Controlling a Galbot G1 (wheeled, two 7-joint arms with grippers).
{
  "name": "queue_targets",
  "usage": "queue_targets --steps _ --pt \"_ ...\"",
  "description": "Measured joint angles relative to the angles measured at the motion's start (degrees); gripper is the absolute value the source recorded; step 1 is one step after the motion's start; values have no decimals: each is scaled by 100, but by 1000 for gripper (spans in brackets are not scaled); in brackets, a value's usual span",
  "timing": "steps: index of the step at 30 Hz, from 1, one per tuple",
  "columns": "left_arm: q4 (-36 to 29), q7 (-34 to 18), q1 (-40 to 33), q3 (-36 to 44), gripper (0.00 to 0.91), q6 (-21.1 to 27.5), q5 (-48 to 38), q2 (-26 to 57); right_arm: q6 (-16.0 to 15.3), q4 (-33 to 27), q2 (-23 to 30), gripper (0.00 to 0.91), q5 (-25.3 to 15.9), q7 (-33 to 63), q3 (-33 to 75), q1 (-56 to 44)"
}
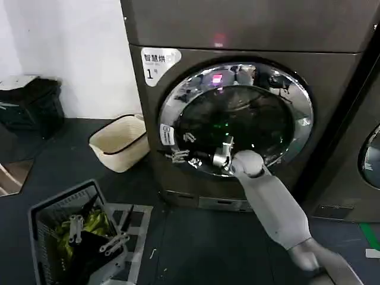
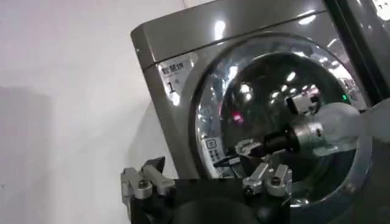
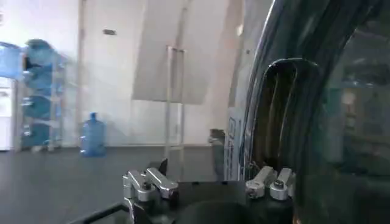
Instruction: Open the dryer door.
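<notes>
**Right gripper at the door rim**

Jaws apart, the right gripper (image 1: 180, 156) is reaching the dryer door's (image 1: 237, 119) lower-left chrome rim (door closed on the dryer (image 1: 249, 29)). The left gripper (image 1: 114, 242), jaws apart, is hanging over a grey basket (image 1: 41, 219).

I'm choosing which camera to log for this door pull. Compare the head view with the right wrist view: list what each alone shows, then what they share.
Head view alone: the whole dryer front with its white "1" label, the right gripper at the left edge of the closed dryer door, the left gripper low over a grey basket, and a cream basket on the floor.

Right wrist view alone: the recessed handle pocket in the door rim seen close, plus a blue water bottle across the room.

Both: the door's chrome rim and the open right gripper.
</notes>
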Motion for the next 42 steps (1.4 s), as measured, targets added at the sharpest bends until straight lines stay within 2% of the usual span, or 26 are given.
queue_targets --steps 15,27,42 --pt "353 17 -414 -285 907 447 -662 433 -10 882 -790 907 475 -1320 205 -340" --pt "902 270 -1324 -294 907 832 -1377 1105 -84 1365 -1174 907 762 -2463 514 -695" --pt "1489 479 -2229 -54 907 991 -2184 2215 -61 2089 -1849 907 1335 -2602 1203 -1476"
